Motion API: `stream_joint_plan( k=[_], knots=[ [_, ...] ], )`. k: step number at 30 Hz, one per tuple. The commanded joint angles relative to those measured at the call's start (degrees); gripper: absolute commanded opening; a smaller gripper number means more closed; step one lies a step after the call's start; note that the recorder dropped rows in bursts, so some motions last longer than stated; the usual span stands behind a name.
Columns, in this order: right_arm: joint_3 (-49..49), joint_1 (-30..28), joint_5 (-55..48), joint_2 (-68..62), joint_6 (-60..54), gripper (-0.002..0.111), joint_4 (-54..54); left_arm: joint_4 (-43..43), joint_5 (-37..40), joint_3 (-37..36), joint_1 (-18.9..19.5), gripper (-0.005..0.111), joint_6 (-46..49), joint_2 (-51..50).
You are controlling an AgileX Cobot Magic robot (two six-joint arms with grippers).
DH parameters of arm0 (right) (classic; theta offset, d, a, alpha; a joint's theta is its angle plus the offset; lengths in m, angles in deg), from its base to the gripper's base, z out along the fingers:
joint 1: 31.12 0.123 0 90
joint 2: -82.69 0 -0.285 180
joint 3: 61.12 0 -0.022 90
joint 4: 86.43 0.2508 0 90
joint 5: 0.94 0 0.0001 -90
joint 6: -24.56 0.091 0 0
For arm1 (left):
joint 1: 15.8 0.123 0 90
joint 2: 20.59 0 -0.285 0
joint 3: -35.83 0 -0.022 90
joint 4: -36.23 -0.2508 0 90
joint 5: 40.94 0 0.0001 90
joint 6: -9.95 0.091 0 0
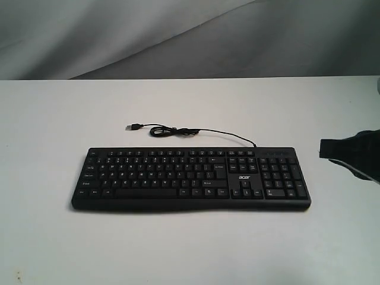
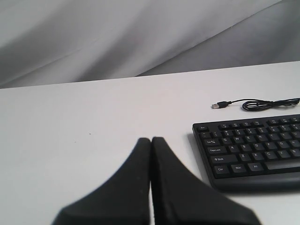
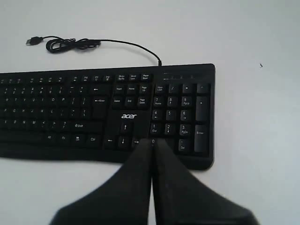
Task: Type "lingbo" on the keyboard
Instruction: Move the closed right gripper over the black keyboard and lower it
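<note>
Black and wide, the Acer keyboard point(image 1: 190, 178) lies flat at the middle of the white table point(image 1: 59, 237), its USB cable point(image 1: 178, 130) coiled loose just beyond the far edge. Your left gripper point(image 2: 151, 139) hangs off its left end and your right gripper point(image 3: 151, 140) off its right end, each with fingers pressed together into one point, touching no key. Typing looks not yet begun; next, bring one closed tip over the L key point(image 1: 183, 175) and press straight down, sparing its neighbours.
</note>
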Motion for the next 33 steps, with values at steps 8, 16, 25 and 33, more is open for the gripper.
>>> stream_joint_plan(
  k=[8,16,25,33],
  knots=[
    [-1.52,3.01,7.27,-0.41,-7.6,0.0,0.78,0.46,-0.26,-0.25,0.11,0.001,-0.23,0.15],
    [-13.14,8.7,-0.31,-7.56,-11.66,0.0,0.78,0.46,-0.26,-0.25,0.11,0.001,-0.23,0.15],
    [-23.22,16.13,-2.94,-21.73,-12.27,0.0,0.78,0.46,-0.26,-0.25,0.11,0.001,-0.23,0.15],
    [-29.69,20.66,-3.18,-34.58,-12.27,0.0,3.35,0.46,-0.26,-0.25,0.11,0.001,-0.23,0.15]
  ],
)
